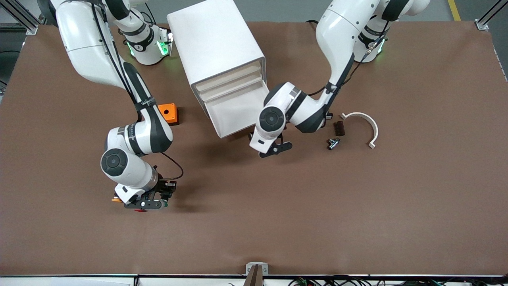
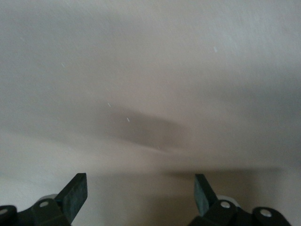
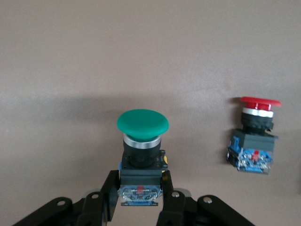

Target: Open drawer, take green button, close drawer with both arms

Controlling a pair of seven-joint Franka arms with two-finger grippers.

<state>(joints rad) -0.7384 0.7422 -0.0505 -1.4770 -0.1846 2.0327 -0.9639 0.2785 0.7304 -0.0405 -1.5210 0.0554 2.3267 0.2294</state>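
The white cabinet (image 1: 216, 43) stands at the back of the table with its third drawer (image 1: 234, 115) pulled out. My right gripper (image 1: 149, 202) is low over the table near the front camera and is shut on the green-capped button (image 3: 142, 125), with its fingers (image 3: 109, 195) clamped on the black body and blue rear block. In the front view the button is mostly hidden under that gripper. My left gripper (image 1: 258, 141) is open and empty just in front of the drawer's front, at the corner toward the left arm's end. In the left wrist view its fingers (image 2: 75, 195) stand wide apart before a pale surface (image 2: 150, 94).
A red-capped button (image 3: 254, 141) stands on the table beside the green one. An orange box (image 1: 167, 113) sits by the cabinet toward the right arm's end. A white curved piece (image 1: 363, 123), a dark block (image 1: 338, 128) and a small metal part (image 1: 333, 143) lie toward the left arm's end.
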